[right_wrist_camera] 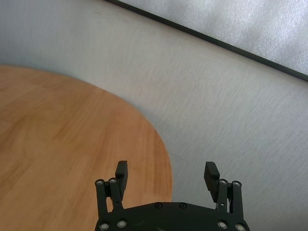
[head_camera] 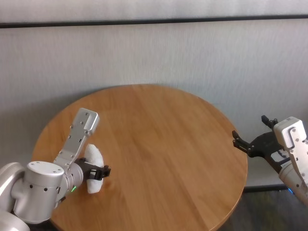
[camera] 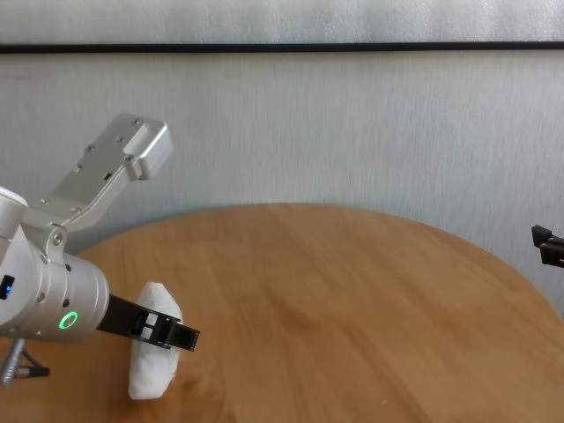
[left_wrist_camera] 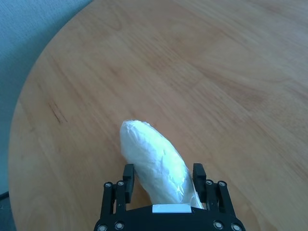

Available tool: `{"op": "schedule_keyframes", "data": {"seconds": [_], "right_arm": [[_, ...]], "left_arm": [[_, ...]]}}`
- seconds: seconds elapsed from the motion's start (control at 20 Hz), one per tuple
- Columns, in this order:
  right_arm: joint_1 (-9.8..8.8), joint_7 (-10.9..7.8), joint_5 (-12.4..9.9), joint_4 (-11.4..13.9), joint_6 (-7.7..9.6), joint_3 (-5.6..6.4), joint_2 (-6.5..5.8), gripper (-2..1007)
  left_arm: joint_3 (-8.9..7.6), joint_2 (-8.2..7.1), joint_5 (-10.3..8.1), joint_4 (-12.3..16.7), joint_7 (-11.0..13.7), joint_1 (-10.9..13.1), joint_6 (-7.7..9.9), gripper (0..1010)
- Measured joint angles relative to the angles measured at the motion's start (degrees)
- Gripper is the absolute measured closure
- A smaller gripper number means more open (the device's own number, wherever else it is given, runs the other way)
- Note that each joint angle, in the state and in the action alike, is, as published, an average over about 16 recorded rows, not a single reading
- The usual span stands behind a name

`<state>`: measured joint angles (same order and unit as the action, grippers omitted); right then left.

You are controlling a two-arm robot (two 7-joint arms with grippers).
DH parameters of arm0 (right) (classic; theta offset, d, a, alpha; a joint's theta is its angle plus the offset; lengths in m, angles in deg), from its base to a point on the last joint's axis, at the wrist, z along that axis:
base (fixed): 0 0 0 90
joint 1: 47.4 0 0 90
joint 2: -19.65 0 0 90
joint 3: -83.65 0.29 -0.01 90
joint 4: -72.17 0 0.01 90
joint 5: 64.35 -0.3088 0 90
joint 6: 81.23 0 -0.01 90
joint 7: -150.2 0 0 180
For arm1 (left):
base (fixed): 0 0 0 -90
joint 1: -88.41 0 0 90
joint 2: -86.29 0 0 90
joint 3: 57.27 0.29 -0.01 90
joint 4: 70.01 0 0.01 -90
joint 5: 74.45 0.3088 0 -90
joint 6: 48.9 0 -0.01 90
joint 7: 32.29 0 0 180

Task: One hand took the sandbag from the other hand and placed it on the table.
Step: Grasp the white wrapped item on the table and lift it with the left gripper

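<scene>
The white lumpy sandbag is at the left front of the round wooden table. My left gripper, on the wrist with the green ring light, is closing on the sandbag. In the left wrist view the bag sticks out forward between the two black fingers. In the chest view the bag lies on the table top. My right gripper is open and empty, off the table's right edge, fingers pointing toward the table.
A grey wall with a dark horizontal strip stands behind the table. The right wrist view shows the table's edge below the open right gripper. The left arm's forearm rises above the table's left side.
</scene>
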<state>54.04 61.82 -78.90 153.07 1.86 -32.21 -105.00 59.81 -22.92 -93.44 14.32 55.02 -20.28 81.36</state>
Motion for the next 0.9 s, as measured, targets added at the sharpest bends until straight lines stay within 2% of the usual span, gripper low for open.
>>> {"op": "schedule_keyframes", "data": {"seconds": [0.45,0.9], "right_arm": [[0.0,0.0,0.0,0.0,0.0,0.0,0.0,4],[0.0,0.0,0.0,0.0,0.0,0.0,0.0,4]], "left_arm": [[-0.12,0.08,-0.14,0.05,-0.17,0.06,0.11,351],[-0.18,0.12,-0.19,0.09,-0.24,0.1,0.16,424]]}}
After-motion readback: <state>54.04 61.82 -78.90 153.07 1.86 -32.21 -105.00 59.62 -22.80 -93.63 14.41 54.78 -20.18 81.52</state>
